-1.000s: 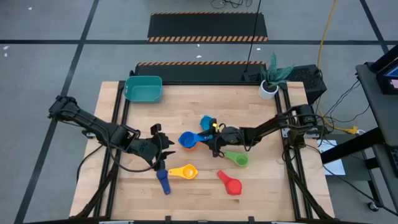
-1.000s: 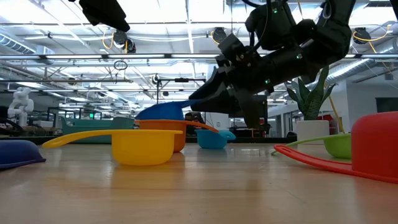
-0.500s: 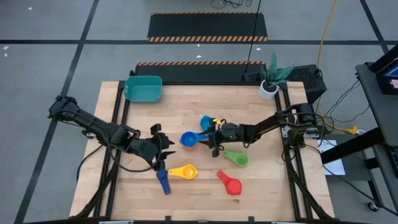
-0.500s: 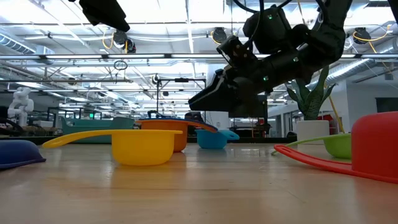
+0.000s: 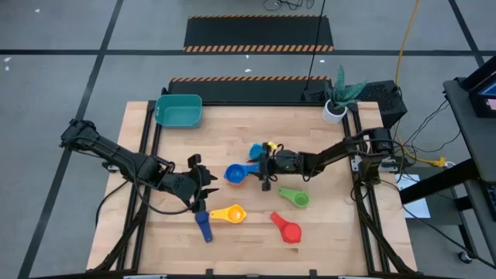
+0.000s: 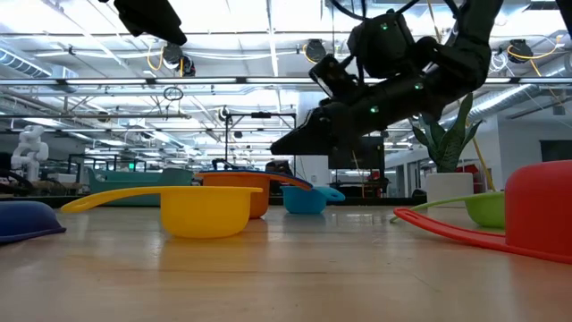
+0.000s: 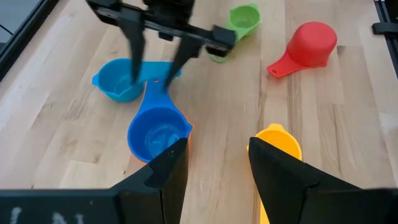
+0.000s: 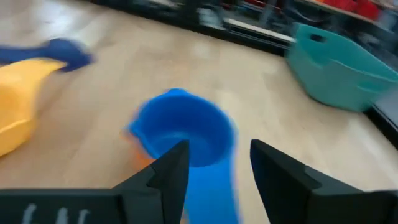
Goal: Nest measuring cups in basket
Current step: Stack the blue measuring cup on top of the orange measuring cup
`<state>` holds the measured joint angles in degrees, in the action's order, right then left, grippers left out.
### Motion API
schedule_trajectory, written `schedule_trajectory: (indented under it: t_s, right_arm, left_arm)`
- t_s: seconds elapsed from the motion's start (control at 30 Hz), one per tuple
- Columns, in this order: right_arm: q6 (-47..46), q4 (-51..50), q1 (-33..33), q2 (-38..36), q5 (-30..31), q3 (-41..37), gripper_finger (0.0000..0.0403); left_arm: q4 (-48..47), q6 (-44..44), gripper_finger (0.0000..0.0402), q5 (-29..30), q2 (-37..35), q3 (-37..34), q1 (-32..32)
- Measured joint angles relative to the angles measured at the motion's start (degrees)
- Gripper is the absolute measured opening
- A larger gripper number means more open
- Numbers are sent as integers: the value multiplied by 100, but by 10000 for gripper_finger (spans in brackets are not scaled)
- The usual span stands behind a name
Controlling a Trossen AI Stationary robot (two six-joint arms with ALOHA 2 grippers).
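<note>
The blue measuring cup (image 5: 234,173) sits nested in an orange cup (image 7: 187,130) at frame centre in the high view. The right pincer (image 5: 265,172), spread, hovers above its handle. The left pincer (image 5: 208,189), spread and empty, waits lower left. The teal basket (image 5: 179,110) stands upper left on the counter (image 5: 341,232). No readable writing.

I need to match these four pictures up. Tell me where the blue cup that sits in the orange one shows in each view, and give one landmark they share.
High view: the blue cup lies mid-table, left of the right gripper.
Low view: only its rim peeks above the orange cup.
Left wrist view: centre-left.
Right wrist view: centre.
Shared landmark: the yellow cup.
</note>
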<state>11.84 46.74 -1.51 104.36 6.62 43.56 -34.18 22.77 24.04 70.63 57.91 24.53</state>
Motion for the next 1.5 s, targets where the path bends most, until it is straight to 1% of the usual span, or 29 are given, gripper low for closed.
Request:
schedule_trajectory:
  t_s: [0.07, 0.1, 0.2, 0.33, 0.53, 0.67, 0.73, 0.87, 0.97, 1.13, 1.23, 1.4, 1.5]
  right_arm:
    - [-360, 15, -97, -5, 472, 44, 181]
    - [-455, 7, -152, -9, 590, 54, 183]
    - [-516, -232, -259, -11, 529, 54, 182]
    - [-476, -703, -317, -11, 444, 54, 164]
    - [-332, -881, -377, -11, 58, 54, 130]
    - [-228, -1170, -377, -11, 54, 54, 114]
    - [-171, -1289, -384, -11, -85, 54, 109]
    - [-152, -1263, -377, -11, -526, 54, 104]
    - [-157, -1272, -379, -11, -601, 54, 102]
    - [-170, -1303, -383, -11, -1078, 54, 102]
    - [-171, -1291, -379, -11, -1255, 54, 102]
    - [-175, -1310, -379, -41, -1227, 54, 102]
    - [-434, -1526, -321, -300, -637, 52, 102]
  left_arm:
    - [19, -17, 172, 3, -1, 0, -2]
    - [31, -20, 172, 2, 0, 0, -2]
    - [60, -44, 172, 4, -2, 0, -2]
    - [86, -55, 172, 4, 0, 0, -2]
    - [86, -53, 172, 6, 0, 0, -2]
    - [84, -53, 172, 6, -2, 0, -2]
    - [84, -53, 172, 7, 0, 0, -2]
    - [84, -60, 172, 8, 0, 0, -2]
    - [81, -60, 172, 8, 0, 0, -2]
    - [81, -60, 172, 8, 0, 0, -2]
    - [79, -62, 172, 8, -1, 0, -2]
    - [79, -64, 172, 10, 0, 0, -2]
    - [71, -68, 172, 10, 0, 0, -2]
